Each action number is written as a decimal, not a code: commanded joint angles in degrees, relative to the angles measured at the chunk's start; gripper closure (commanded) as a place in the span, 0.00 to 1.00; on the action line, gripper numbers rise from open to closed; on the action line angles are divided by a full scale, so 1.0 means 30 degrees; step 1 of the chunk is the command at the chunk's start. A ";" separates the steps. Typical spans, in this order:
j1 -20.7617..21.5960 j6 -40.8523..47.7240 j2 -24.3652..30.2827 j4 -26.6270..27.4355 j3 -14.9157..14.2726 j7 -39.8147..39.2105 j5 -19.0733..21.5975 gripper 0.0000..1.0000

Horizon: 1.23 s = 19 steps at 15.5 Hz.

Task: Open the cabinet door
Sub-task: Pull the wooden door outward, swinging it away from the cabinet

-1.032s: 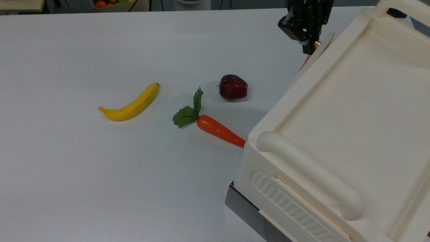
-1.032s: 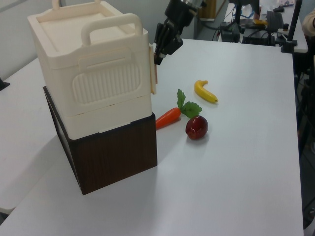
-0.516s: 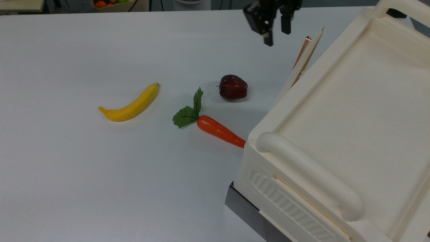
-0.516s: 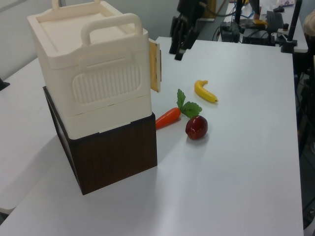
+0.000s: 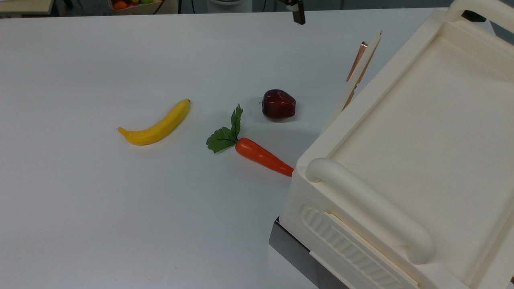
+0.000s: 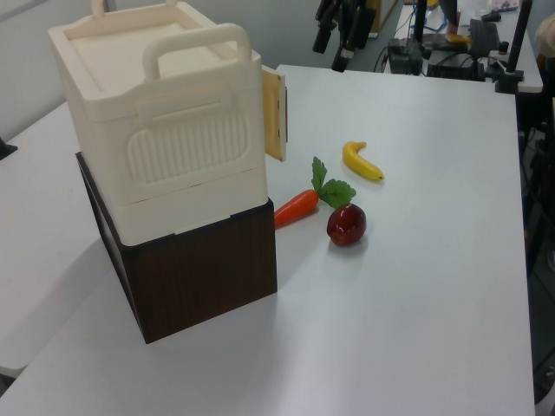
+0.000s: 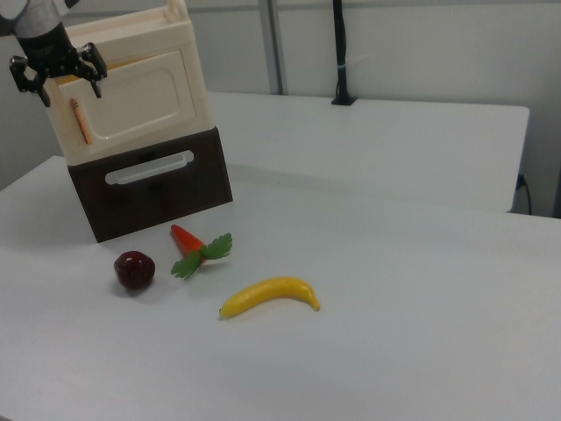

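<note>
The cream cabinet sits on a dark brown base. Its cabinet door is a thin cream panel that stands ajar, swung out from the cabinet's side, with a copper strip handle near its free end. In the left view the cabinet door sticks out edge-on, and in the right view the cabinet door faces the camera. My gripper hangs open and empty, up and away from the handle. One dark fingertip shows at the top view's upper edge. The gripper overlaps the cabinet's upper left corner in the right view.
A dark red apple, an orange carrot with green leaves and a yellow banana lie on the white table beside the cabinet. A fruit basket stands beyond the table. The base has a drawer handle.
The gripper let go of the copper handle, opened, and drew back up and to the top view's left. The door swung out from nearly shut to ajar.
</note>
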State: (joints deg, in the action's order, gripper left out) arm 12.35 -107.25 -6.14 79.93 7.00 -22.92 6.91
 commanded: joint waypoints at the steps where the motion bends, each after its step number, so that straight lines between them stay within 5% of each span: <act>1: 0.0306 -0.2269 -0.0060 -0.0071 0.0623 0.0404 0.0887 0.00; 8: 0.0950 -0.6171 -0.1056 0.0134 0.1739 0.0404 0.1153 0.00; 19: 0.0922 -0.5823 -0.1117 0.0952 0.1652 0.0375 0.1008 0.00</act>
State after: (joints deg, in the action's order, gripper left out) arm 15.40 -125.01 -10.96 80.55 12.30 -22.10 9.53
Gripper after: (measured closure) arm 0.000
